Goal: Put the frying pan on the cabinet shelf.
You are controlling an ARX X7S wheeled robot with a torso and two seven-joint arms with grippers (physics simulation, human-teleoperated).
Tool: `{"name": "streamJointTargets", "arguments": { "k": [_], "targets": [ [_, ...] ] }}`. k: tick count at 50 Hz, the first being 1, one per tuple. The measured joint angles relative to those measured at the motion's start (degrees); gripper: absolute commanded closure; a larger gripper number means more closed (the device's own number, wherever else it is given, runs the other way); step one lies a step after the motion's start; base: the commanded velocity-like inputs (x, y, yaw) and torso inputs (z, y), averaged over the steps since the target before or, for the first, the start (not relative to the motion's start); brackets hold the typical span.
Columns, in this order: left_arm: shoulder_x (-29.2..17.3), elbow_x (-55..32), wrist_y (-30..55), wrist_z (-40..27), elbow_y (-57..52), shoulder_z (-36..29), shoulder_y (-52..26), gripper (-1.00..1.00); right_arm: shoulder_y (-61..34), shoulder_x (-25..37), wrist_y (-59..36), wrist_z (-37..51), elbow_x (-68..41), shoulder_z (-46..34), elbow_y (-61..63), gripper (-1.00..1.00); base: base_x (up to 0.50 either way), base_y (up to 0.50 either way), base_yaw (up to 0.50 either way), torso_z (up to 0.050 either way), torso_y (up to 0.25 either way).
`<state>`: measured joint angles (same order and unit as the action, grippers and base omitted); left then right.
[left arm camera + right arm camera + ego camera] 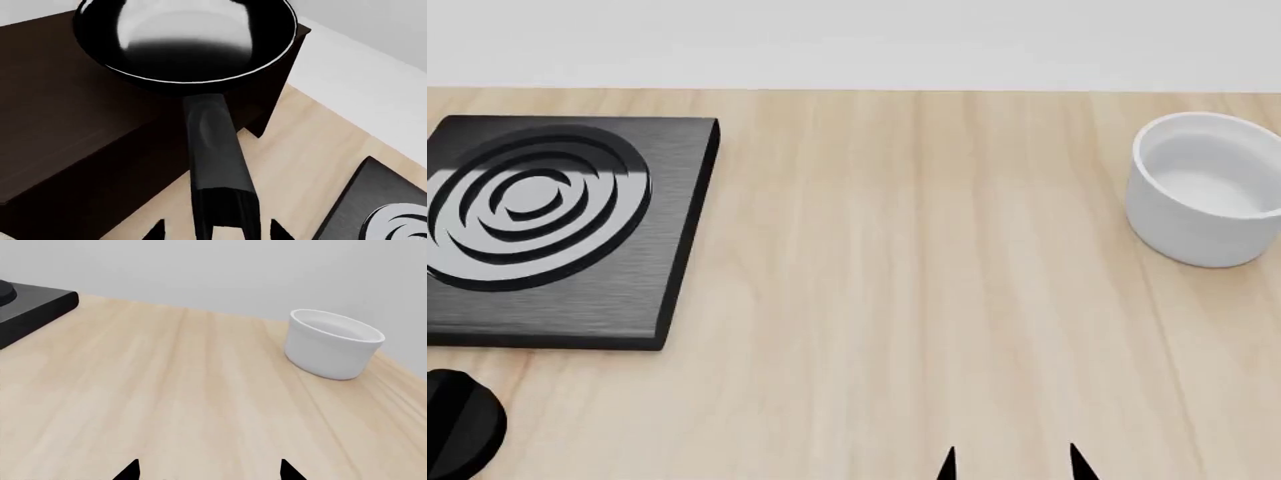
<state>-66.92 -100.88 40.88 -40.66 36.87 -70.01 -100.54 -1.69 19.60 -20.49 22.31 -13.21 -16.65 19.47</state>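
So the pan [187,42] is up over the dark cabinet [60,120] in the left wrist view, bowl end out over the top surface and the handle [217,170] running back toward the camera. The left pincer [217,227] looks closed on the handle's near end; only two dark fingertip points show either side of it, so I'm judging the grip from how the handle sits between them. I can't tell whether the pan is resting on the cabinet or just hanging above it.

Handling-wise: it's a rigid thing, probably metal, so no flex, but the weight sits all out at the round end. Held by the tip of a long slim handle, it'll want to droop or twist in the grip. The glossy finish looks slippery too. I'd guess a hold closer to the bowl would be steadier, and any tilting should be slow.

The right pincer [207,472] is spread wide, nothing in it, hovering over bare desk [173,390] with the white bowl [332,344] well off to one side. The stove plate [541,230] sits at the head view's left, close to the cabinet and the held pan.
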Motion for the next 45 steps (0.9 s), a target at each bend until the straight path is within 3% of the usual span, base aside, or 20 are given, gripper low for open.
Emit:
{"name": "streamJointTargets", "arguments": {
  "k": [18, 45],
  "targets": [
    [1.24, 3.36, 0.1, -4.17, -0.12, 0.65, -3.28, -1.0, -0.04, 0.23, 0.8, 0.03, -0.31, -0.08, -0.68, -1.0, 0.0, 0.0, 0.0, 0.0, 0.0],
    [3.8, 9.49, 4.29, -2.4, -2.67, -0.32, -10.69, -1.0, 0.01, 0.54, 0.47, 0.5, -0.75, -0.48, -0.1, -1.0, 0.0, 0.0, 0.0, 0.0, 0.0]
  ]
}}
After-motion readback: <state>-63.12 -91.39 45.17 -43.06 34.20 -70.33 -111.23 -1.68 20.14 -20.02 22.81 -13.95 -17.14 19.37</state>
